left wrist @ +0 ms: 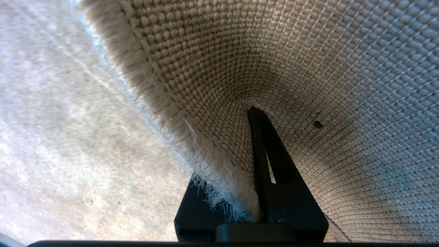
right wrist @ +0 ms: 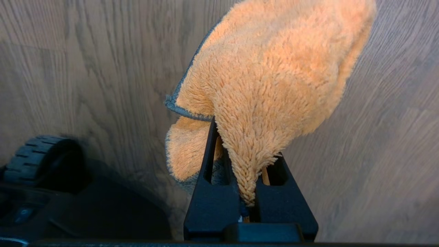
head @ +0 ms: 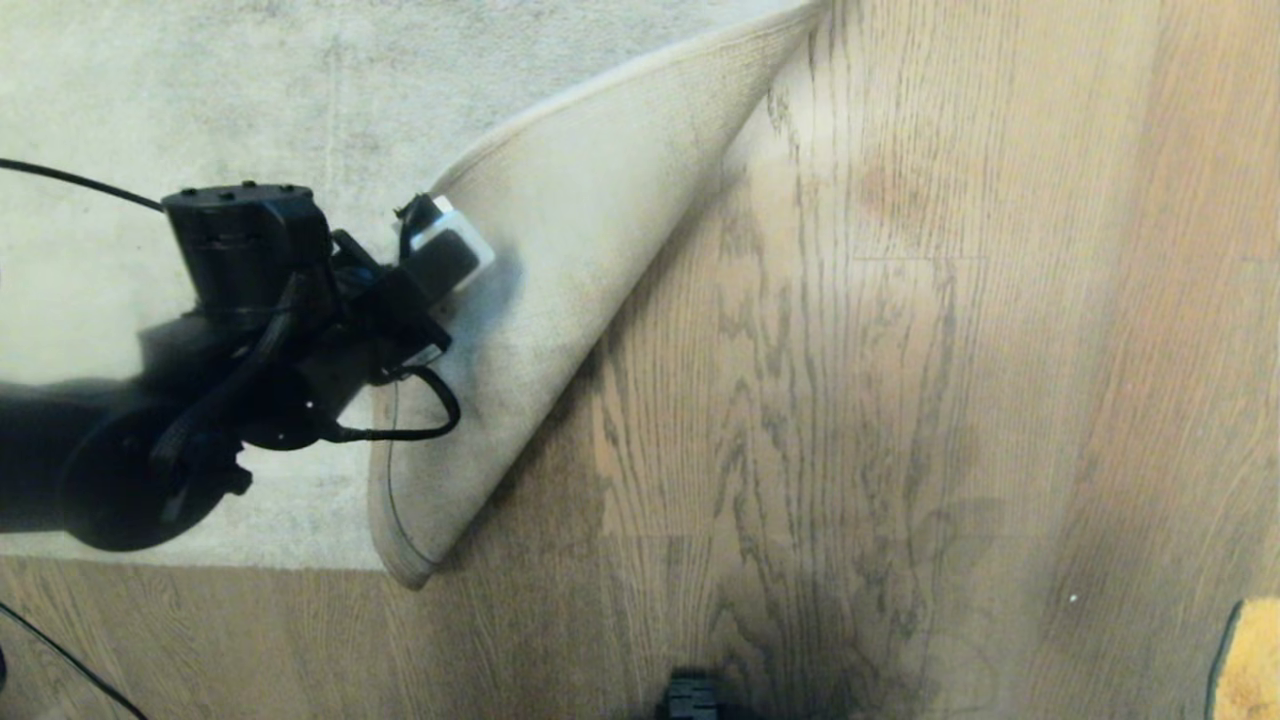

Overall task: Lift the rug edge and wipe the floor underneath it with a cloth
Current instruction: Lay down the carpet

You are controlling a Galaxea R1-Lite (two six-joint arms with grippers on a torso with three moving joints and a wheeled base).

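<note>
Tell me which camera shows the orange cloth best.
The right wrist view: the cloth fills it, pinched in the right claw above the floor. The head view shows only an orange sliver at its lower right edge. The left wrist view shows none.

Left arm enters from the left, wrist bent toward the middle; the left gripper [left wrist: 245, 164] has its jaws clamped on the rug edge [left wrist: 192, 137], held raised. Right gripper [right wrist: 250, 192], seen only by its wrist camera, has jaws closed on the cloth [right wrist: 271, 79].
</note>
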